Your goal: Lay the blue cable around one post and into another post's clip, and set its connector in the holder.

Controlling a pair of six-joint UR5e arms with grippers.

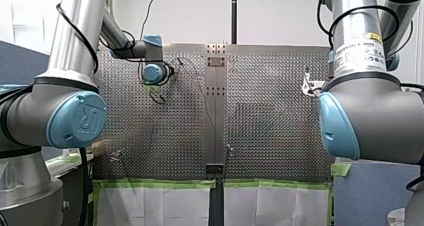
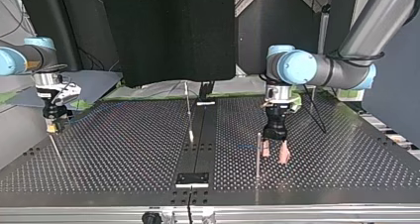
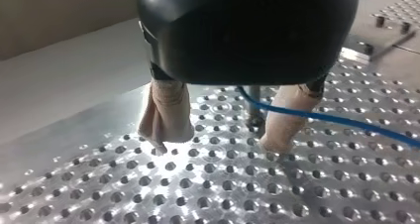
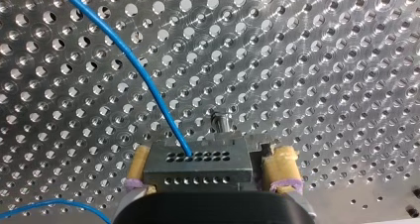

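The black left end effector [image 3: 220, 140] stands released, its beige-padded fingers [image 3: 166, 112] spread with the tips at the perforated metal worktop [image 2: 124, 149]. A thin upright metal post [image 3: 255, 110] stands between these fingers. The thin blue cable [image 3: 346, 122] passes by this post and the finger beside it, then runs off low over the worktop; whether it touches the post cannot be told. The right end effector [image 4: 212, 154] is clenched on the grey metal block connector [image 4: 195, 169], one yellow pad [image 4: 282, 167] on each side of the block. The connector's face carries two rows of small holes, and the cable enters one hole of the upper row. A short metal peg [image 4: 220, 121] stands just ahead of the connector. In the front view, the blue joint cap [image 1: 77, 118] on the left arm bears the "UR" logo. A white label with a yellow mark [image 1: 359, 48] sits on the right arm's silver tube; its writing is too small to read.
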